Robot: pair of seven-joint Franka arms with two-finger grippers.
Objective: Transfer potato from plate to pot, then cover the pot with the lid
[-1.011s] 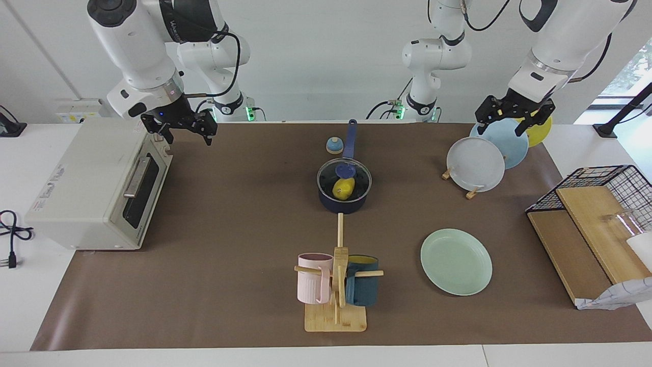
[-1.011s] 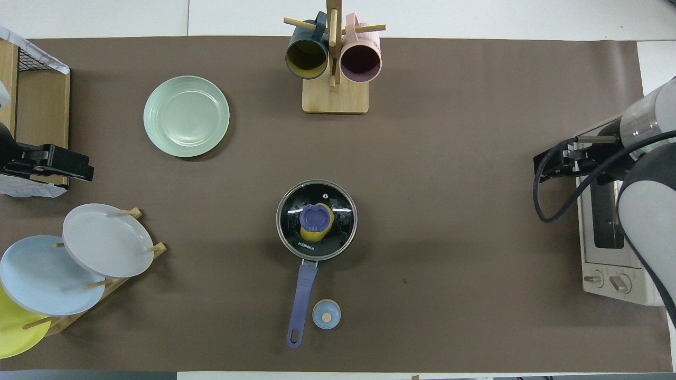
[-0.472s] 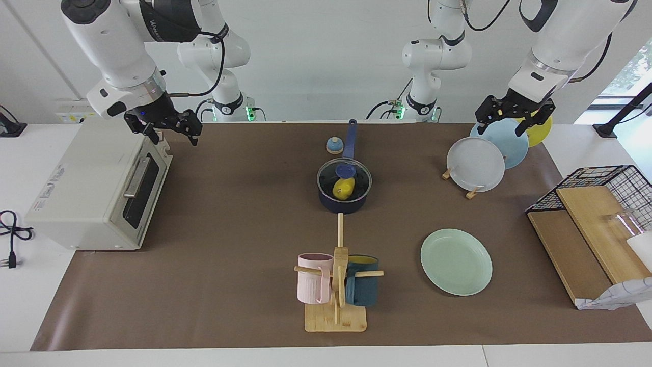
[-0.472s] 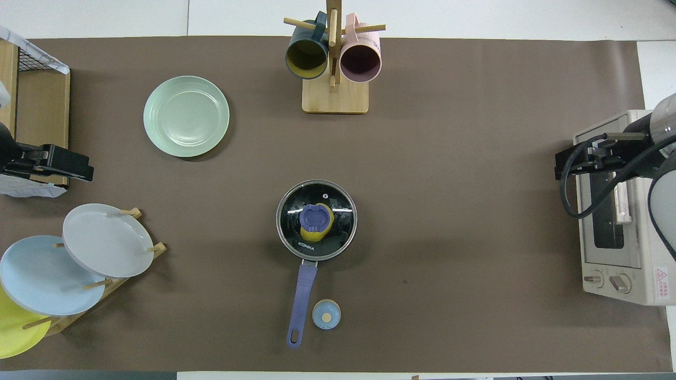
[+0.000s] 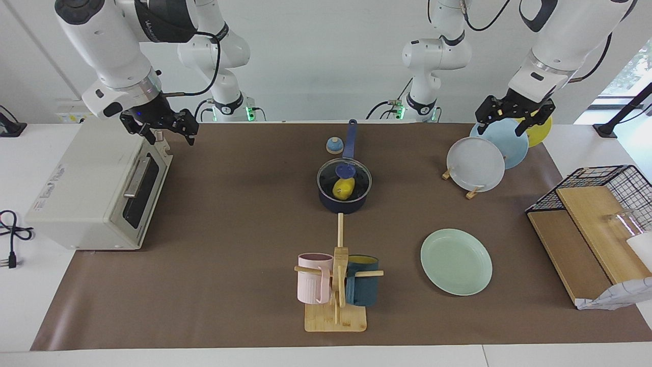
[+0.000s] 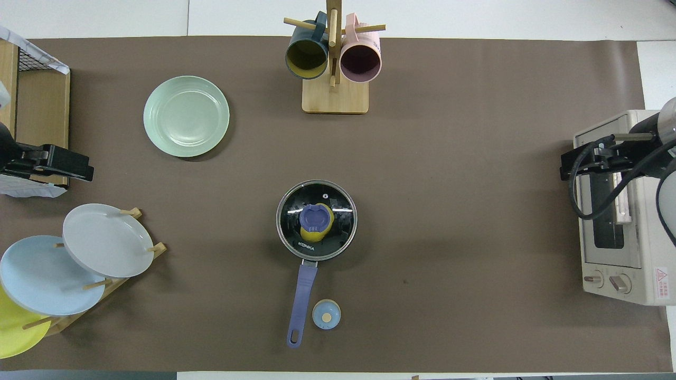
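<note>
The yellow potato (image 5: 344,188) (image 6: 310,234) lies inside the navy pot (image 5: 342,205) at mid-table, with the pot's long handle (image 6: 302,301) pointing toward the robots. A glass lid (image 5: 358,178) (image 6: 339,221) with a blue knob sits flat on the pot. The mint-green plate (image 5: 456,261) (image 6: 186,116) lies bare, farther from the robots and toward the left arm's end. My right gripper (image 5: 172,137) (image 6: 570,164) hangs open and holds nothing, over the toaster oven's corner. Near the plate rack, my left gripper (image 5: 501,127) (image 6: 79,168) is open with nothing in it.
A toaster oven (image 5: 91,188) stands at the right arm's end. A mug rack (image 5: 336,285) with two mugs stands farther out than the pot. A rack of upright plates (image 5: 476,163) and a wire basket with boards (image 5: 601,204) fill the left arm's end. A small bell (image 5: 334,146) sits beside the pot handle.
My right gripper has drawn away from mid-table toward the right arm's end and now hangs over the toaster oven. The left arm, pot, lid and plate have not moved.
</note>
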